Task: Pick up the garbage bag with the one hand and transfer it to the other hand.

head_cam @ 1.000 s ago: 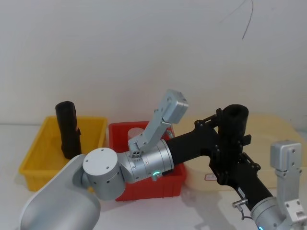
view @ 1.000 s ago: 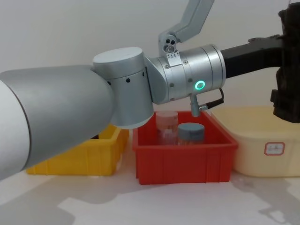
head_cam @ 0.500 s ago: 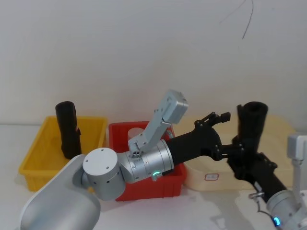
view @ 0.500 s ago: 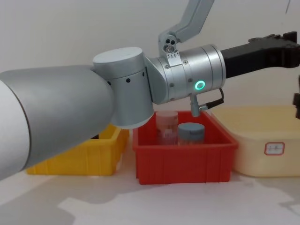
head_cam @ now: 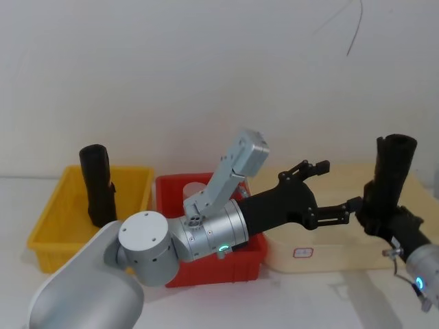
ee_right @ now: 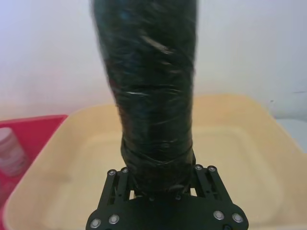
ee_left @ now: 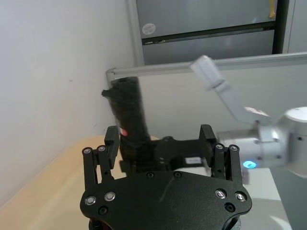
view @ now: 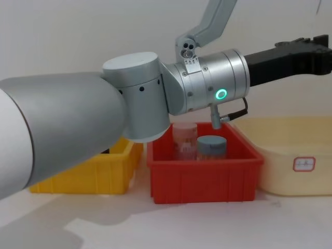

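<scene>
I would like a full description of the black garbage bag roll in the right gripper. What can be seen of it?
The garbage bag is a matte black, tightly rolled cylinder of crinkled plastic film with faint shiny creases. It stands nearly upright, leaning slightly, held in the air over the cream bin. The right gripper clamps its lower end from both sides. The left gripper, open, is beside it and not gripping it.

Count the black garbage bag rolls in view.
2. One garbage bag is held in the right gripper over the cream tub; the other roll stands in the yellow bin. Others may be hidden behind the left arm.
</scene>
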